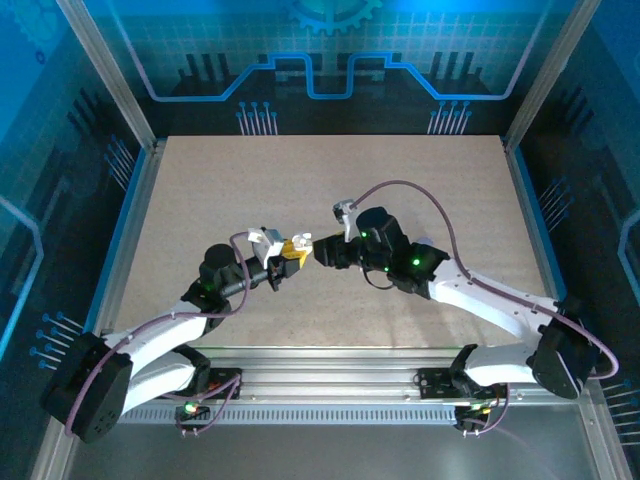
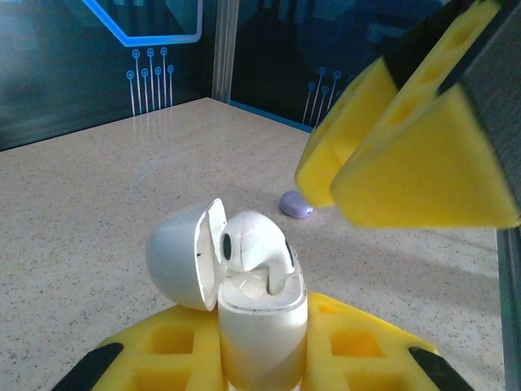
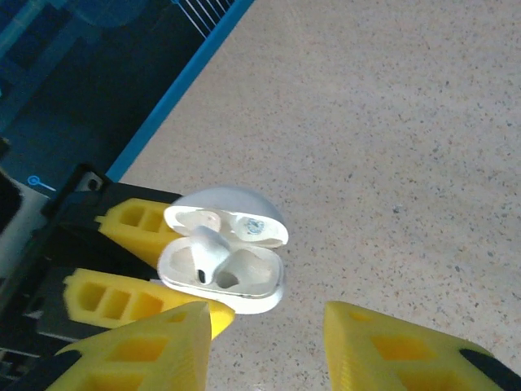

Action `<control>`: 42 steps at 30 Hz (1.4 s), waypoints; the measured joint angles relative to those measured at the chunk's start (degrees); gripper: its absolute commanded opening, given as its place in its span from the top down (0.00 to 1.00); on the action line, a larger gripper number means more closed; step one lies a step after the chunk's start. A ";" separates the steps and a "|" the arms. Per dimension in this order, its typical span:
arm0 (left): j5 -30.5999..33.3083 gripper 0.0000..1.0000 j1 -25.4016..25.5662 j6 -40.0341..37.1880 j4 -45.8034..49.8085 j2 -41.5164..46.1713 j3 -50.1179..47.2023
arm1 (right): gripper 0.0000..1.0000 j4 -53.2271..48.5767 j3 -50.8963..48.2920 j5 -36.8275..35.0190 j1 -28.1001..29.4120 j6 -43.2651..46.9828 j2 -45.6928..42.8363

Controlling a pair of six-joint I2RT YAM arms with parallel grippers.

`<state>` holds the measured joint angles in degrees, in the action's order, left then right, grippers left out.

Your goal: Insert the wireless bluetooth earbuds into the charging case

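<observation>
My left gripper (image 1: 288, 254) is shut on the white charging case (image 2: 262, 322), whose lid (image 2: 181, 254) is hinged open to the left. One white stem-shaped earbud (image 2: 256, 243) stands in the case with its stem down in one well and its head above the rim. From the right wrist that earbud (image 3: 207, 252) leans in the left well of the case (image 3: 244, 287), and the well beside it is empty. My right gripper (image 3: 264, 326) is open with nothing between its yellow fingers (image 2: 407, 155), just above and in front of the case.
A small pale purple rounded piece (image 2: 295, 204) lies on the speckled table (image 2: 98, 187) beyond the case. The two grippers meet near the middle of the table (image 1: 330, 180), with blue walls and metal posts around it.
</observation>
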<state>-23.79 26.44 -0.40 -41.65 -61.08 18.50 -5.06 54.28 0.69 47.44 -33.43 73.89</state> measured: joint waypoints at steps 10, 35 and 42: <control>0.22 0.89 -0.02 0.00 0.68 0.50 0.00 | 0.60 -0.20 2.51 0.26 0.00 0.00 3.96; 0.35 0.89 0.00 -0.02 0.83 0.61 0.00 | 0.60 1.27 3.39 3.02 -1.07 1.14 5.27; 0.42 0.89 0.00 -0.02 0.90 0.94 0.00 | 0.59 0.04 3.56 2.56 -1.11 1.53 4.17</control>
<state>-23.38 26.44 -0.43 -40.75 -60.14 18.50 -5.02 57.84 3.25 46.33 -31.90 78.06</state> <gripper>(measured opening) 0.220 0.406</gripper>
